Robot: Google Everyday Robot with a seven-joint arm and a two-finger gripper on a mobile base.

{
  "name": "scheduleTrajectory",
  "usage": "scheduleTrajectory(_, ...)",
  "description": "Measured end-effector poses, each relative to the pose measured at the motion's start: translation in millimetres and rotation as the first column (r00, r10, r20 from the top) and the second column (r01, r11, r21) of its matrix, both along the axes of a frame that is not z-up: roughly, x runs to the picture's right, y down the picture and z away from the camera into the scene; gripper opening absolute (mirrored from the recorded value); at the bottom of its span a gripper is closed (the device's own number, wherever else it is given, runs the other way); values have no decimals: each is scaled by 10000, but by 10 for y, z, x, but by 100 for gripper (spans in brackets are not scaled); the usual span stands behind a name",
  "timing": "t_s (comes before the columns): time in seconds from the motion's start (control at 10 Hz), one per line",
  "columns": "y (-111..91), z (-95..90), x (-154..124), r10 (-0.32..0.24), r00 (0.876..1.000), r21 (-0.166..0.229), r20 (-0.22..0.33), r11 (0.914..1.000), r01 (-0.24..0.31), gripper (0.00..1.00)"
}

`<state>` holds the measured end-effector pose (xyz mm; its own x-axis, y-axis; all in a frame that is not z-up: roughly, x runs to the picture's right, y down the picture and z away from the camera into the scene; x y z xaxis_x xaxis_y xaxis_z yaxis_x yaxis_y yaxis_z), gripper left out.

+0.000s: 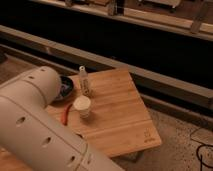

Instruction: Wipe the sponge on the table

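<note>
The arm fills the lower left; the tool is out of view, its grip unknowable. No sponge shows on the tabletop; progress cannot be judged.

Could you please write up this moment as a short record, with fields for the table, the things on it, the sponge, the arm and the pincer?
table: light-brown plank top, dark logo mark near its front right corner
arm: large pale link across the lower left, covering part of the table
pincer: not in view
sponge: not visible; possibly hidden behind the arm
white cup: upright, left of the table's middle
bottle: small, clear, upright behind the cup
dark bowl: left of the bottle, partly hidden by the arm
orange-red stick: lying left of the cup
</note>
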<state>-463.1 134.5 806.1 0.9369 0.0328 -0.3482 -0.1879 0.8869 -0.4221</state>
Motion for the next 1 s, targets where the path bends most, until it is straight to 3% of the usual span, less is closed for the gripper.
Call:
scheduleTrajectory(0.2, -196, 105, -431, -474, 9985, 249, 279, 9986, 467, 0)
scheduleTrajectory(0.4, -245, 148, -593, -452, 9981, 349, 408, 9984, 438, 0)
scheduleTrajectory(0.7, -379, 208, -647, 309, 9974, 668, 658, 9971, -353, 0)
scheduleTrajectory(1.0, -442, 193, -467, 1408, 9865, 816, 836, 9857, -1476, 0)
